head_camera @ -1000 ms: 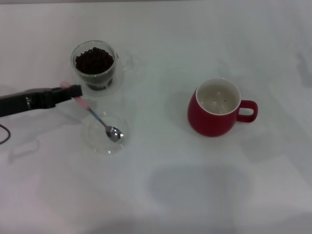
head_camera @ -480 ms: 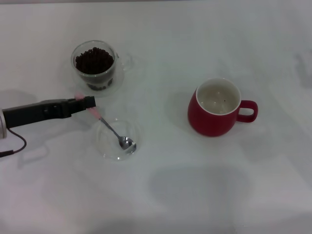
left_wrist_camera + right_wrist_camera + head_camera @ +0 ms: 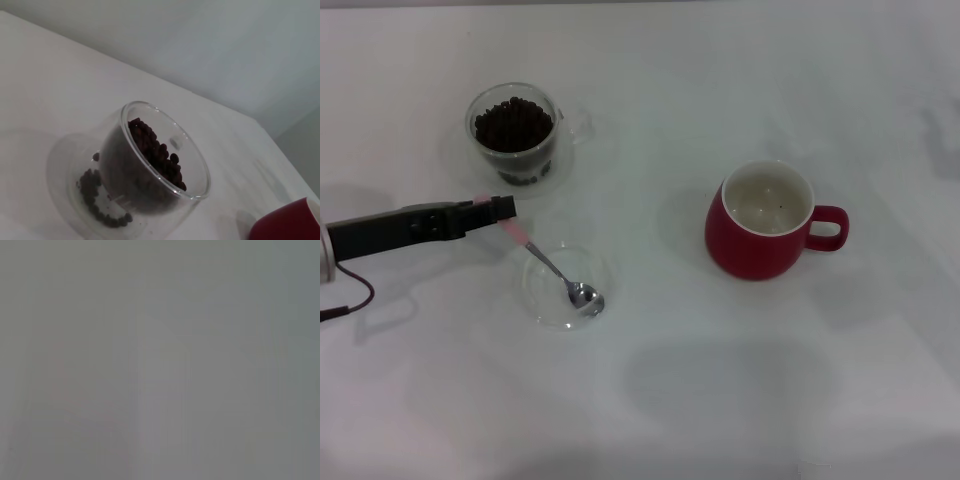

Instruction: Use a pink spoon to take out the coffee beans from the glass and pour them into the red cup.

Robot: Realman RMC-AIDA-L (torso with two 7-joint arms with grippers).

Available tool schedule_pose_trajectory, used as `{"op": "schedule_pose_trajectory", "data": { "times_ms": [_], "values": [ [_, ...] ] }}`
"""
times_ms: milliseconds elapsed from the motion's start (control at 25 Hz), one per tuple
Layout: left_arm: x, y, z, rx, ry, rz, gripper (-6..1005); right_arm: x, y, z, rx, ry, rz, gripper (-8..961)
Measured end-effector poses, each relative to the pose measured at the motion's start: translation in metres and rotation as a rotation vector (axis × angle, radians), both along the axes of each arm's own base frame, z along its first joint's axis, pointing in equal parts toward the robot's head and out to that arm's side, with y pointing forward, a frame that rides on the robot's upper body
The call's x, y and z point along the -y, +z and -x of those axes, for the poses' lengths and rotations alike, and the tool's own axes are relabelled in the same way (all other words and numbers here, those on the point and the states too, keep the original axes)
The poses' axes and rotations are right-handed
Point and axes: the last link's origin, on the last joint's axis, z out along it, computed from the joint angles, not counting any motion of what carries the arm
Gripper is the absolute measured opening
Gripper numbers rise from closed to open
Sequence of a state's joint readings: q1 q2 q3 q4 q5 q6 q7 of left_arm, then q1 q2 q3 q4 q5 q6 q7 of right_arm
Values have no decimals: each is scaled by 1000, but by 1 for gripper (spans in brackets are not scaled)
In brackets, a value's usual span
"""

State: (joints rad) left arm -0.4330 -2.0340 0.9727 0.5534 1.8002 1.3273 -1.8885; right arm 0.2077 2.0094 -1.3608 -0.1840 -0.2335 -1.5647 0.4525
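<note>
My left gripper [image 3: 500, 209] is shut on the pale-pink handle of the pink spoon [image 3: 552, 266]. The spoon slants down so its shiny bowl rests in a shallow clear glass dish [image 3: 542, 300]. The glass [image 3: 513, 135], clear and double-walled, stands just behind the gripper and holds the dark coffee beans [image 3: 512, 124]; it also shows in the left wrist view [image 3: 155, 170] with the beans [image 3: 156, 150] inside. The red cup [image 3: 766, 222] stands upright at the right, its white inside almost empty, handle pointing right. A corner of it shows in the left wrist view [image 3: 287, 222]. My right gripper is out of view.
The white table [image 3: 720, 380] spreads all around. A dark cable [image 3: 345, 295] hangs from the left arm at the left edge. The right wrist view shows only plain grey.
My left gripper has moved right and slightly toward me with the spoon. The clear dish slid right and forward with the spoon's bowl in it. The glass and red cup have not moved.
</note>
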Motion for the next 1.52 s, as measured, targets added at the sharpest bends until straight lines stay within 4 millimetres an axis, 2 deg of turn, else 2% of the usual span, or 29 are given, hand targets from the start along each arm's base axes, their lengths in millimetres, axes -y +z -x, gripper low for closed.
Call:
{"op": "schedule_pose_trajectory", "data": {
  "times_ms": [1040,1200,1320,1360,1520],
  "values": [
    [-3,15,14,-25,38,-51,406,0,-1,1,-2,1,1,450],
    [-4,26,18,-26,35,-91,444,0,-1,1,-2,3,0,450],
    [-9,46,21,-32,-25,-189,444,0,0,1,-3,5,-2,450],
    [-9,46,21,-32,-25,-189,445,0,0,1,-3,7,-3,450],
    [-11,69,21,-46,-144,-356,445,1,0,2,-5,15,-7,450]
  ]
}}
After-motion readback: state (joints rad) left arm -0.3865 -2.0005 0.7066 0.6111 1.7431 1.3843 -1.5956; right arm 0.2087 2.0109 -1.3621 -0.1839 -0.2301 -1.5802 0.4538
